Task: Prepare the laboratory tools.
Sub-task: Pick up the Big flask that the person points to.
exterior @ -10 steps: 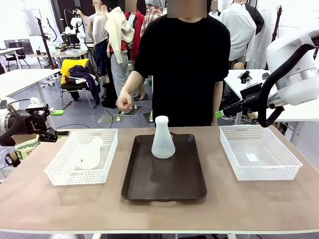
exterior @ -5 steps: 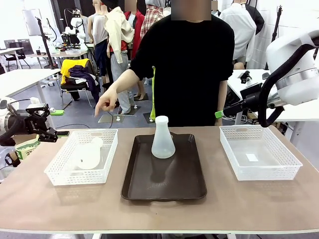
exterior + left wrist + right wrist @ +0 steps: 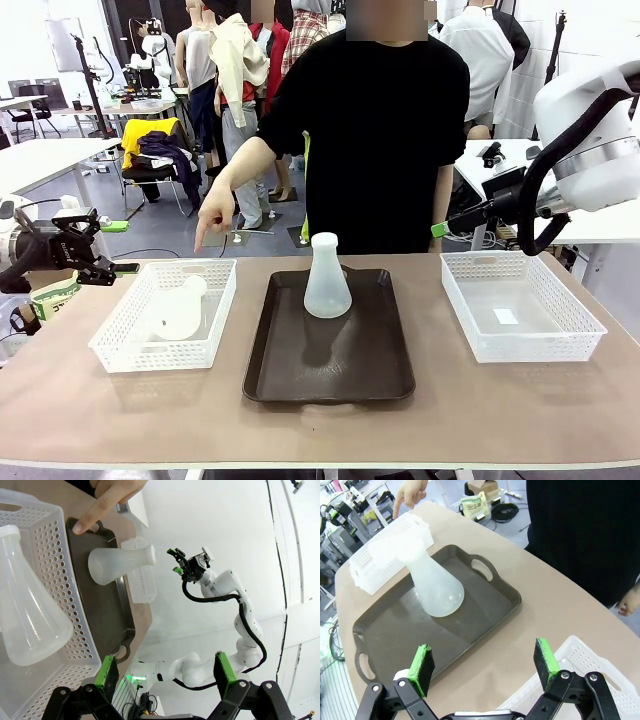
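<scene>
A tan bench (image 3: 520, 400) stands in a cluttered workroom, with other tables behind it. It carries one dark tray (image 3: 330, 375) and two white mesh baskets, the left basket (image 3: 150, 358) and the right basket (image 3: 520, 350). There are two frosted flasks: the upright flask (image 3: 327, 280) stands on the tray, and the lying flask (image 3: 175, 312) is in the left basket. A person's hand (image 3: 212, 215) points down toward that basket. The left arm's jaws and the right arm's jaws stand wide apart, empty.
</scene>
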Tool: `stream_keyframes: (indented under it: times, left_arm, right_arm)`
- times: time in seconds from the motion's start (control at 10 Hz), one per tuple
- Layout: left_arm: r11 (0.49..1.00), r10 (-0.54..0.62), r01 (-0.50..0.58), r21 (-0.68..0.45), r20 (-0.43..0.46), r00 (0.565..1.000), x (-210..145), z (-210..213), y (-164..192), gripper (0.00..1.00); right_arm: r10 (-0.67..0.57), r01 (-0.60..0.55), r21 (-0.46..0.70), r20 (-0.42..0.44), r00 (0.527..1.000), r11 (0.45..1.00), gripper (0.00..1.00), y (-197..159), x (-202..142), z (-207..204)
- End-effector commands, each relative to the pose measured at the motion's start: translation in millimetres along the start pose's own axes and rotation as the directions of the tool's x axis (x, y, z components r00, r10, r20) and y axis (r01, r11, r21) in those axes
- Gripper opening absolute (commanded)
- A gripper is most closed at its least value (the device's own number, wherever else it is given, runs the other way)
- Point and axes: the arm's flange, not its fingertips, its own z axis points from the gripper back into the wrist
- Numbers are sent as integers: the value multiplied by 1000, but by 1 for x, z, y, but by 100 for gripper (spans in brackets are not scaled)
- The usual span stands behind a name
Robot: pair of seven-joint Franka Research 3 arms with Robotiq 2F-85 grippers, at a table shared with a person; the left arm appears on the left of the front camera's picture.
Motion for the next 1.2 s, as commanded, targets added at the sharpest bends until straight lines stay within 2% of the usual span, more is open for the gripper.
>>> stream_keyframes:
  times: [0.0,0.5,0.7,0.9,1.1]
  left_arm:
    - [1000,-4,4,7,-3,1000,-1,1,-1,100]
    - [1000,0,0,0,0,1000,0,0,0,100]
    - [981,-107,114,159,-52,993,33,-16,-37,100]
    - [903,-178,211,373,-122,977,67,-43,-70,100]
    - [740,-192,302,601,-242,951,88,-75,-98,100]
  right_arm:
    - [2,-2,0,-1,1000,1000,100,1,0,1]
    - [2,-2,0,-1,1000,1000,100,1,0,1]
    - [2,-2,0,-1,1000,1000,100,1,0,1]
    - [2,-2,0,-1,1000,1000,100,1,0,1]
    - [2,-2,0,-1,1000,1000,100,1,0,1]
